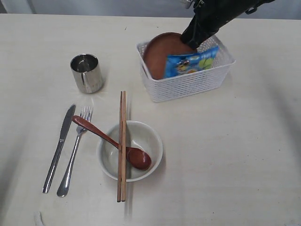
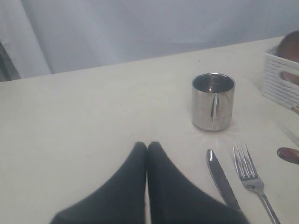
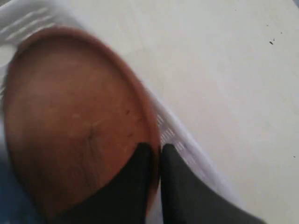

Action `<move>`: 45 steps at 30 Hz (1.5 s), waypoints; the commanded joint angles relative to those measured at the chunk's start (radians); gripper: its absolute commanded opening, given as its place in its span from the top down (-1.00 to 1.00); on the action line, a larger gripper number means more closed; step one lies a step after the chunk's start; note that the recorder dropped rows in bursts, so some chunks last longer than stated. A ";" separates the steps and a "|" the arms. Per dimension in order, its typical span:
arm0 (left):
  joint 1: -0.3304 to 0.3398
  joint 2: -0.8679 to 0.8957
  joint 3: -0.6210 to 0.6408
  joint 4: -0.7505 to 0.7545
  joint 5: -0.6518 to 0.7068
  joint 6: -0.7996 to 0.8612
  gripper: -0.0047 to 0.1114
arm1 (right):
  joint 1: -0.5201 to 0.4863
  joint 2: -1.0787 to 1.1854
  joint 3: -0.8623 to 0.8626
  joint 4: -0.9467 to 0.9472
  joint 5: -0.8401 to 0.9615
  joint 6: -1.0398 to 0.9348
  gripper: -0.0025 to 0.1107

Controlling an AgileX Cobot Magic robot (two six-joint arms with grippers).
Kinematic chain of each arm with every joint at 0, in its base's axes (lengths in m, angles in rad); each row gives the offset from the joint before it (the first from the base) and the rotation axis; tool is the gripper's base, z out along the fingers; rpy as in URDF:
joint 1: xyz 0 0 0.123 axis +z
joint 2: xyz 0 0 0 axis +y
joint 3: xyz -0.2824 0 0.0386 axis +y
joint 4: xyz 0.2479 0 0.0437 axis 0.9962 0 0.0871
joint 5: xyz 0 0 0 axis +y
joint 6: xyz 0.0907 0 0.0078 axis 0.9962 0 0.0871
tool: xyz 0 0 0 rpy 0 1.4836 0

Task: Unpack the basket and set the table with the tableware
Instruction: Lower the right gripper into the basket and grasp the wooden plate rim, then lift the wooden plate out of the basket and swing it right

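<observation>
The white lattice basket (image 1: pixel 188 84) stands on the cream table (image 1: pixel 244 155) at the back right. The round brown plate (image 1: pixel 162 54) leans inside it beside a blue chips packet (image 1: pixel 190 63). My right gripper (image 3: pixel 156 149) is shut on the plate's rim (image 3: pixel 152 126), one finger on each face. On the table lie the steel cup (image 1: pixel 87 73), knife (image 1: pixel 59 148), fork (image 1: pixel 75 150), and the white bowl (image 1: pixel 129 150) with the wooden spoon (image 1: pixel 113 141) and chopsticks (image 1: pixel 122 146) across it. My left gripper (image 2: pixel 147 145) is shut and empty over bare table, near the cup (image 2: pixel 213 101).
The right arm (image 1: pixel 211 19) reaches down into the basket from the back edge. Bare tabletop stretches to the right of the bowl and in front of the basket. In the left wrist view the basket's corner (image 2: pixel 280 79) shows beyond the fork (image 2: pixel 250 177).
</observation>
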 commanded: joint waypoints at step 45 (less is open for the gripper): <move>0.002 -0.003 0.002 -0.001 -0.006 0.000 0.92 | -0.002 -0.360 -0.006 -0.945 -0.191 1.223 0.96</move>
